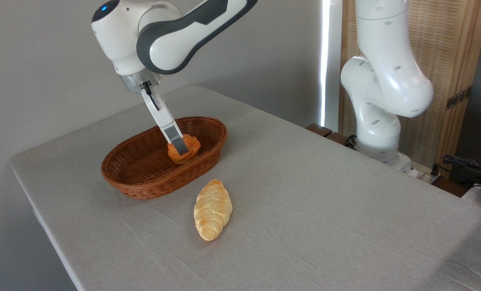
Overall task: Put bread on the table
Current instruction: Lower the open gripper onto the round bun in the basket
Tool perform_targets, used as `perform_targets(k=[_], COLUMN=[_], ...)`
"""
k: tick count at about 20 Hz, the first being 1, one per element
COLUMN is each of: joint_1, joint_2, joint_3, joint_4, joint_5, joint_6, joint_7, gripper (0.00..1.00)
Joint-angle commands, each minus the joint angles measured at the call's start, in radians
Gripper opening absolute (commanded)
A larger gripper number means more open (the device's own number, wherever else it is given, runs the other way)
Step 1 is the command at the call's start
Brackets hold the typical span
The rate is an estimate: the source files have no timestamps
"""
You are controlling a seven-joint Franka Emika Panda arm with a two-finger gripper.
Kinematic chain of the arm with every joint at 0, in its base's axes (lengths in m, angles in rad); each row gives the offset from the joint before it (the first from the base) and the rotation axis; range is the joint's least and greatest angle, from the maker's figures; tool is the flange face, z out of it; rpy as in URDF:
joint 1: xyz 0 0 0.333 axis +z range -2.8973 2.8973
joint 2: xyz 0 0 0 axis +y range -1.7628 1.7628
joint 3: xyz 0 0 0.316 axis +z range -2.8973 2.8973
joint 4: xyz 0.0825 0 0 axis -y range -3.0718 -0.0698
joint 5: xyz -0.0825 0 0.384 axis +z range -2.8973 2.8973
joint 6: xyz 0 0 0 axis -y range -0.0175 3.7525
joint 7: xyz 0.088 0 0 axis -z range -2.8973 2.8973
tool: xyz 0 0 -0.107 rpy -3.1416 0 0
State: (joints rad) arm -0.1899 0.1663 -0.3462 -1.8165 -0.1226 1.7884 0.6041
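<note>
Two breads are in sight, and only one concerns me: the small orange-brown bun sitting inside the oval wicker basket, toward the basket's right-hand end and close under its near rim. The other, a pale braided loaf, lies on the grey-clothed table just in front of the basket, on the side nearer the table's front edge. My pincer reaches down slantwise into the basket, and the finger I can see lies flat across the bun's front left side; the second finger is hidden behind the bun, so I judge my jaws are open around it, though whether the bun rests on the basket floor or hangs just clear of it I cannot tell. I expect it to be light, so weight should not trouble the hold. Its lumpy split top looks uneven and would give poor seating, while the ridged base below seems the firmer, more regular band, so I would keep my pads across the body just above that base. If it is real bread it may crush; if a moulded model, it may be smooth and slip, so I judge a moderate squeeze best. Bare cloth lies right of the basket, well apart from the loaf, toward the table's far right edge.
</note>
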Motion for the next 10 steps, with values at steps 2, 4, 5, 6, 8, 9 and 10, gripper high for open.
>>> perform_targets(k=[2, 4, 5, 6, 8, 9, 10], joint_1=[-0.019, -0.019, -0.019, -0.019, -0.019, -0.017, -0.017], joint_2=[0.03, 0.03, 0.03, 0.03, 0.032, 0.03, 0.03], joint_3=[0.004, 0.006, 0.006, 0.006, 0.004, 0.006, 0.006], joint_4=[0.002, 0.002, 0.002, 0.002, 0.002, 0.002, 0.003], joint_5=[0.024, 0.024, 0.026, 0.029, 0.052, 0.052, 0.052], joint_6=[0.016, 0.016, 0.016, 0.016, 0.014, 0.013, 0.013], joint_7=[-0.003, -0.001, 0.0, 0.012, 0.051, 0.054, 0.054], gripper=[1.0, 0.94, 0.83, 0.68, 0.47, 0.44, 0.43])
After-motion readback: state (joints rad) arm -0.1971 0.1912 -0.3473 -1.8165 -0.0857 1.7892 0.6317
